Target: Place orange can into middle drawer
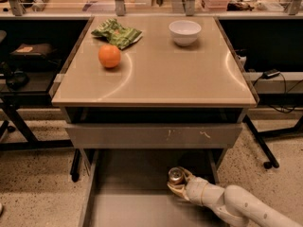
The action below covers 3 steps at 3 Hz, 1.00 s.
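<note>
The orange can [176, 176] stands upright inside the middle drawer [142, 207], near its back right part; I see mostly its silver top. The drawer is pulled out below the table, a grey tray with a plain floor. My gripper [179, 186] reaches in from the lower right on a white arm and its fingers [177, 191] are opening around the can's lower body. Whether the can rests on the drawer floor cannot be told.
On the tan tabletop [156, 79] lie a round orange fruit [109, 56], a green bag [116, 33] and a white bowl [184, 32]. A grey drawer front with pale scratches [154, 135] sits above the open drawer. Dark shelving and cables flank both sides.
</note>
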Each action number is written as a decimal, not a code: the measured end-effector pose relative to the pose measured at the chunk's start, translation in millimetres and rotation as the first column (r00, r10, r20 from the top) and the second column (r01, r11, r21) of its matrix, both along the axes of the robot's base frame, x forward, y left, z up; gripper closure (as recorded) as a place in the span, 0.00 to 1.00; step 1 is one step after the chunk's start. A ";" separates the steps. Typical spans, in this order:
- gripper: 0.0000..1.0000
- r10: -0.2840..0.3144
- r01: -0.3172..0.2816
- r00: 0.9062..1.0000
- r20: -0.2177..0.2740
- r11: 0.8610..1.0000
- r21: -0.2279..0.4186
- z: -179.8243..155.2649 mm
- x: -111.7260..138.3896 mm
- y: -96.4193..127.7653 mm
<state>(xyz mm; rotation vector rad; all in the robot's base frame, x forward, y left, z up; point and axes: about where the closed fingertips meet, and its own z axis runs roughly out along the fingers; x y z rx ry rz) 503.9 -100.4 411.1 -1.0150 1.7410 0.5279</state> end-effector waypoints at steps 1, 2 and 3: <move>0.34 0.000 0.000 1.000 0.000 1.000 0.000 0.0 0.0 0.1; 0.13 0.000 0.000 1.000 0.000 1.000 0.000 0.0 0.0 0.1; 0.00 0.000 0.000 1.000 0.000 1.000 0.000 0.0 0.0 0.1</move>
